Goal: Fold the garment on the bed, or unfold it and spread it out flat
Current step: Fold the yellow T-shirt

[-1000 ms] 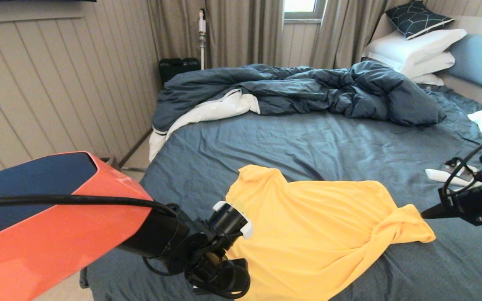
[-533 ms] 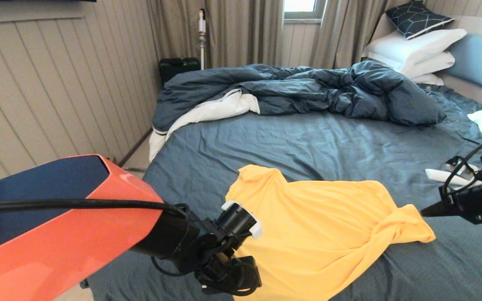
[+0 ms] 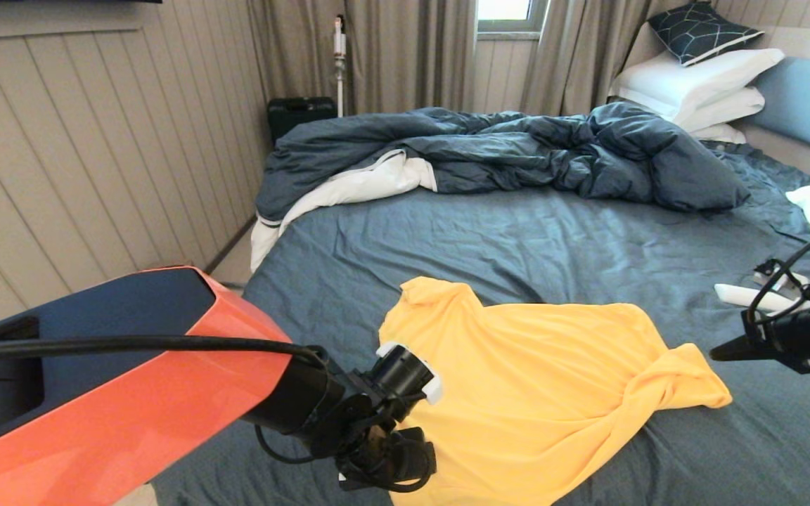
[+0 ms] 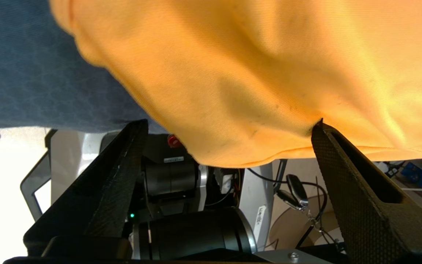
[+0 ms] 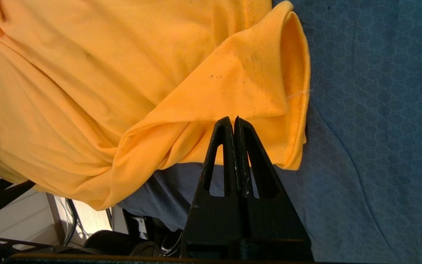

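Fingertips of my left gripper (image 4: 229,126) are hidden in the head view behind the wrist; the wrist camera shows them spread wide at the garment's (image 3: 538,393) near left edge, one tip against the cloth. My right gripper (image 3: 718,353) hovers pinched shut and empty just right of the twisted sleeve. The shirt lies rumpled on the near part of the bed (image 3: 517,246), its near hem cut off. Dark duvet (image 3: 517,151) is heaped far back, pillows (image 3: 693,88) at the far right, curtains (image 3: 405,49) beyond.

A home bedroom: bed (image 3: 489,246), pillows (image 3: 693,77), curtains (image 3: 405,49).
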